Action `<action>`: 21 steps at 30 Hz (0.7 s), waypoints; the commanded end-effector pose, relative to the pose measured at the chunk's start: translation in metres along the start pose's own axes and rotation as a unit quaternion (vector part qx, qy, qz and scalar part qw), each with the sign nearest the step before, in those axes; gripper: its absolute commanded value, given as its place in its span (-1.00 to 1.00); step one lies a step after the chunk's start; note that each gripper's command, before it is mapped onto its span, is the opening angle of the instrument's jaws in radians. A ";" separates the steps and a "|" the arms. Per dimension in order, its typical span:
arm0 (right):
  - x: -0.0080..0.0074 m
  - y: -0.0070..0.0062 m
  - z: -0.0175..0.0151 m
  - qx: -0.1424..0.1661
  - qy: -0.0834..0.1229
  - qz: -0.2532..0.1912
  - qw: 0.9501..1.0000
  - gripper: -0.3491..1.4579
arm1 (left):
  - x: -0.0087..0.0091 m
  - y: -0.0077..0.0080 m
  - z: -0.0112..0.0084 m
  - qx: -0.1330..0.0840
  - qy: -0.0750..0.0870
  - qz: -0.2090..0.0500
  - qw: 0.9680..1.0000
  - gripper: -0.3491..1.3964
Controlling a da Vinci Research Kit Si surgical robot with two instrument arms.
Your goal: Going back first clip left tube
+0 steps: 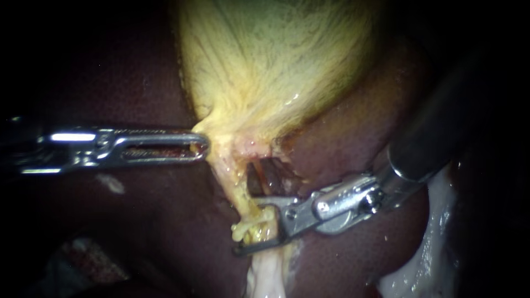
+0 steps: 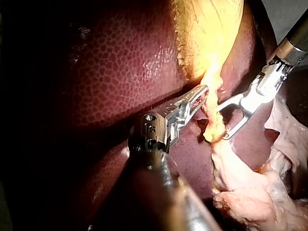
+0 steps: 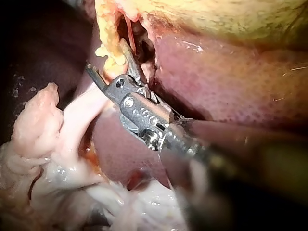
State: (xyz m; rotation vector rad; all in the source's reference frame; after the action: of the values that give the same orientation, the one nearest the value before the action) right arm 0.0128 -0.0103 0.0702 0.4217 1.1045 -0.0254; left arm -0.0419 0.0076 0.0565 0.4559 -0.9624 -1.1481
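The yellow gallbladder [image 1: 276,60] narrows into a thin yellow tube [image 1: 229,179] that runs down over the dark liver [image 1: 342,138]. My left instrument [image 1: 200,146] comes in level from the left, its jaws shut on the gallbladder's neck where the tube begins; the left wrist view shows the same hold [image 2: 202,94]. My right instrument [image 1: 248,228] reaches in from the right, jaws open and straddling the lower tube [image 2: 214,130], one jaw on each side with a gap showing. In the right wrist view the open jaws [image 3: 107,57] flank the tube's crumbly yellow end. I cannot make out a clip on the tube.
A dark reddish opening [image 1: 270,176] lies just right of the tube, above my right instrument's jaws. Pale white tissue [image 1: 268,276] hangs below the tube, and more [image 1: 436,232] lies along the liver's right edge. Liver surrounds both instruments.
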 end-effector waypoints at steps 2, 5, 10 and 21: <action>0.0003 -0.0001 -0.0021 -0.009 0.000 0.003 1.000 0.05 | 0.0000 0.0000 0.0000 0.000 0.000 0.000 1.000 -1.00; 0.0007 -0.0001 -0.0051 -0.019 -0.001 0.001 1.000 0.05 | 0.0000 0.0001 0.0001 0.000 0.000 0.000 1.000 -1.00; 0.0020 0.0002 -0.0100 -0.034 -0.004 -0.005 0.999 0.05 | 0.0002 0.0003 0.0004 0.000 0.000 0.001 1.000 -1.00; 0.0036 0.0000 -0.0135 -0.058 0.003 -0.006 0.998 0.05 | 0.0007 0.0011 0.0013 -0.001 -0.001 0.003 1.000 -1.00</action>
State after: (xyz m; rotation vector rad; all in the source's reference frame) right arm 0.0028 -0.0051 0.0618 0.3123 1.1135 0.0236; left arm -0.0424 0.0075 0.0586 0.4506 -0.9651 -1.1448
